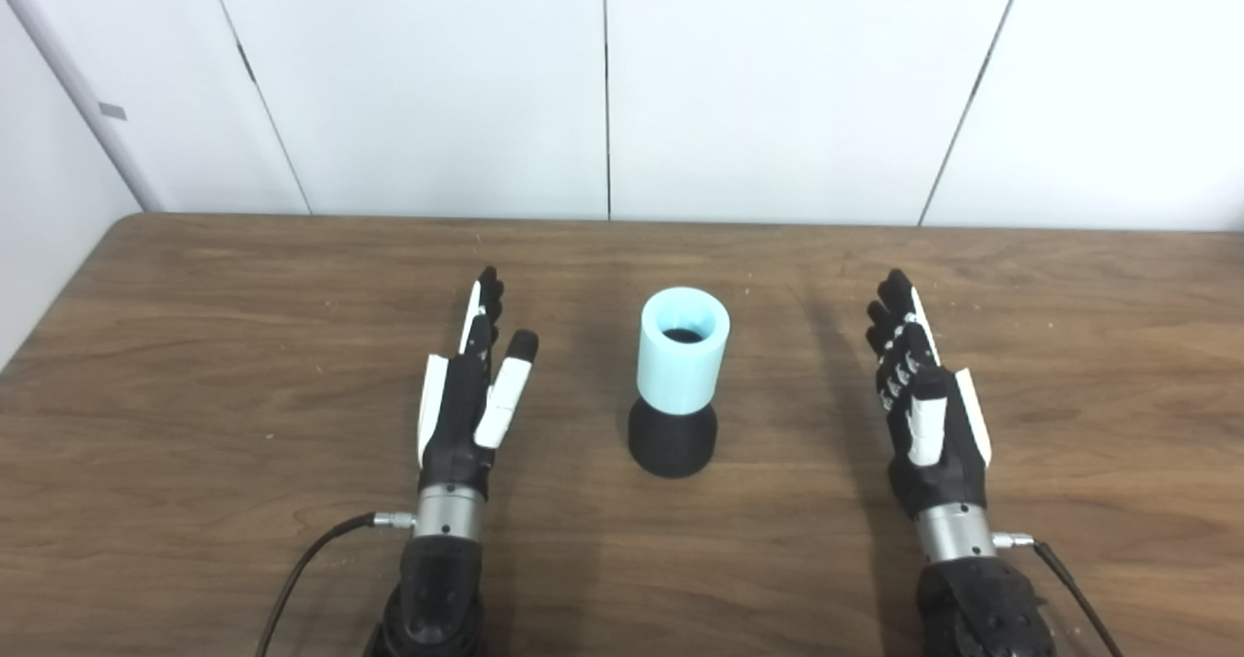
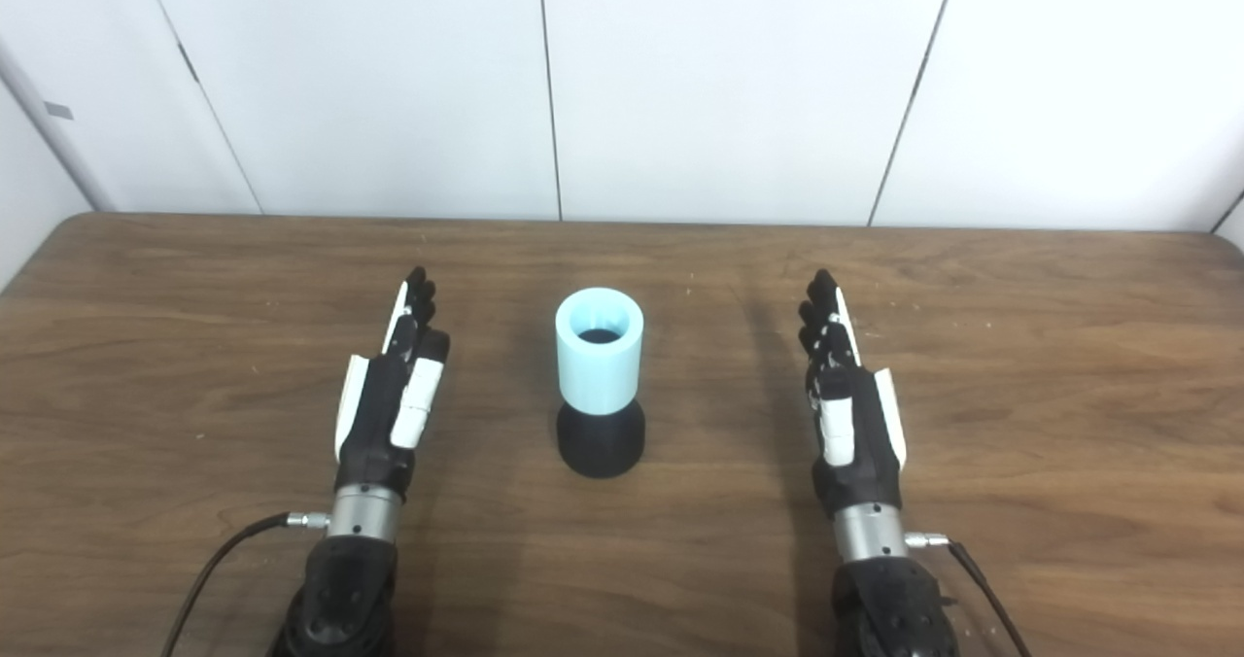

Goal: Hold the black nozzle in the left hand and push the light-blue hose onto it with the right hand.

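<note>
White wall panels stand behind a brown wooden table (image 1: 243, 365) that fills most of both views. Above it, either side of centre, hover the left hand (image 1: 471, 395) and the right hand (image 1: 923, 395), each empty with its fingers stretched out and spread, well apart from the parts between them. At the middle stands the light-blue hose (image 1: 682, 351), a short upright sleeve, already sitting on the black nozzle (image 1: 673, 443), whose flared base rests on the wood. How deep the sleeve is seated cannot be told.

If the joint needs finishing, the left hand would best wrap the black base low, below the blue rim, leaving the sleeve free. The right hand should then take the sleeve from its side and press straight down along the axis, since a skewed push would likely tip the pair.
</note>
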Controlling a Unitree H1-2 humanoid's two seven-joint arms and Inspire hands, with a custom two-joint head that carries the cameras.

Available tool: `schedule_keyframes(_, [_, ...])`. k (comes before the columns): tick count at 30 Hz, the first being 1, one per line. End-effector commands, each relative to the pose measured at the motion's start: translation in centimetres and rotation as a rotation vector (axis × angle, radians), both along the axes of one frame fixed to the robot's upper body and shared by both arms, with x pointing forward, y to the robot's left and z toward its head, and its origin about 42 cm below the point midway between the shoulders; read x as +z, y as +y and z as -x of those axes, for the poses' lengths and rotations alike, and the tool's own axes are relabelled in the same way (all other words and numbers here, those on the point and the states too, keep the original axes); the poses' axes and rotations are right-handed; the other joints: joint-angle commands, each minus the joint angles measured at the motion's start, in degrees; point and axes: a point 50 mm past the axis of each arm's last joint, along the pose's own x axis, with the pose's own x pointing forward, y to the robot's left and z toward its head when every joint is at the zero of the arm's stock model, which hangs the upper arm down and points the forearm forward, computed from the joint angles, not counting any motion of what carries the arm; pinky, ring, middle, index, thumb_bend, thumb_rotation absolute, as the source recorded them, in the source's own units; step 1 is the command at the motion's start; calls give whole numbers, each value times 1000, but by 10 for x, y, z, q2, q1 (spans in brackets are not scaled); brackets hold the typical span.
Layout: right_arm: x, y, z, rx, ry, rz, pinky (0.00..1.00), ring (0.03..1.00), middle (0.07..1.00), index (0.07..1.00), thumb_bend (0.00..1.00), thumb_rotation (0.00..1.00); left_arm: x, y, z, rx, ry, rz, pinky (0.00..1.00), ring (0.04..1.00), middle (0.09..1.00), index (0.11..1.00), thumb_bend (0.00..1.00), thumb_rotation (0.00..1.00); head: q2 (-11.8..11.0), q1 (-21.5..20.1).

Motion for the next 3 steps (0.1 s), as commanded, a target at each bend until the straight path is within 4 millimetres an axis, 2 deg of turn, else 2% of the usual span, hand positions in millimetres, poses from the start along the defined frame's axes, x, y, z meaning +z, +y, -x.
schedule_keyframes(1, [14, -1, -5, 12, -51, 1, 1000, 1000, 1000, 1000, 782, 1000, 19, -3, -4, -9, -69, 24, 1000, 1000, 1000, 1000, 928, 1000, 1, 0])
schedule_keyframes(3, [14, -1, -5, 13, -51, -1, 1000, 1000, 1000, 1000, 788, 1000, 19, -3, -3, -9, -66, 32, 1000, 1000, 1000, 1000, 928, 1000, 2, 0])
